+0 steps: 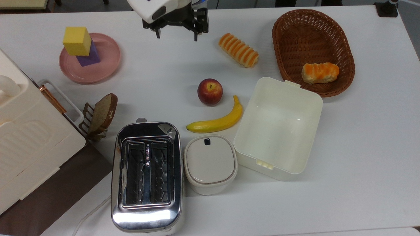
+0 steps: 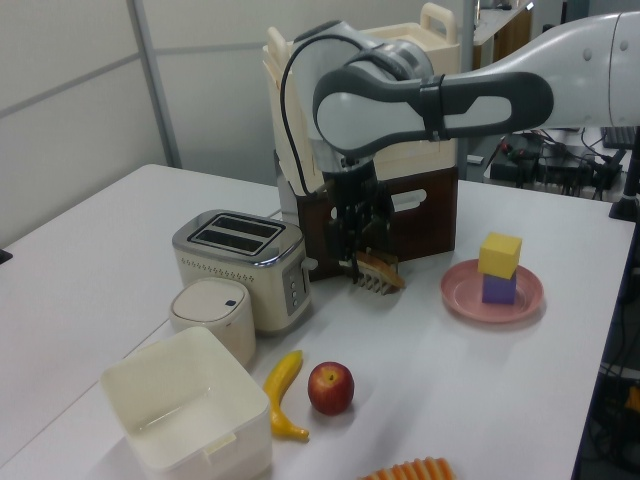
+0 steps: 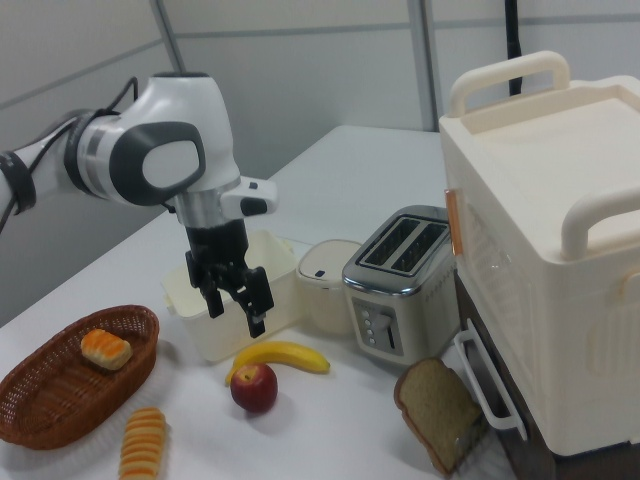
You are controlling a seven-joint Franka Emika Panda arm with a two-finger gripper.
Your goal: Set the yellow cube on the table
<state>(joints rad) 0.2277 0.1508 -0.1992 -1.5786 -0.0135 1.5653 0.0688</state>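
A robot gripper is seen hanging above a white table, its two dark fingers spread wide apart and nothing held between them. In the right view the gripper is seen pointing downward, clear of the tabletop.

Nearest to the gripper, on the top view's right, a striped orange bread roll is laid on the table. A little further from the gripper, toward the top view's bottom, a red apple is set, with a yellow banana just beyond it. On the top view's left of the gripper, a round pink plate is placed, well apart from the fingers. A purple cube is rested on the plate, and the yellow cube is stacked on top of it, not touching the table. In the left view the yellow cube is seen on the left view's right of the gripper.

Further off, a slice of brown bread is propped in a small rack. An open cream box and a brown wicker basket holding a second roll are found on the top view's right. Farthest from the gripper, a chrome toaster and a small lidded white container are set.
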